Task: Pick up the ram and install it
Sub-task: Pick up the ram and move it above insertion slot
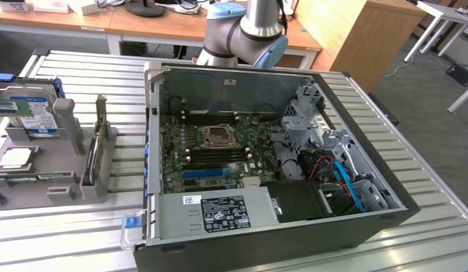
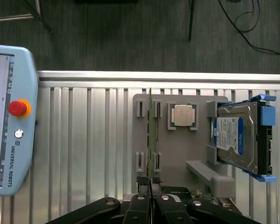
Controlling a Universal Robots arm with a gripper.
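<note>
The slatted table (image 1: 90, 73) was taken up by an open computer case (image 1: 211, 88). In the exterior view a grey holder (image 1: 37, 198) was set at nine o'clock from it. The ram (image 2: 150, 135) was stood on edge in the holder's slots. The pincer (image 2: 150, 193) was slightly open, empty, well above the ram and lined up with it.

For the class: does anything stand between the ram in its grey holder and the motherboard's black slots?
Yes. Between the ram and the black slots stand the upright card, on the same holder, and the case's side wall.
</note>
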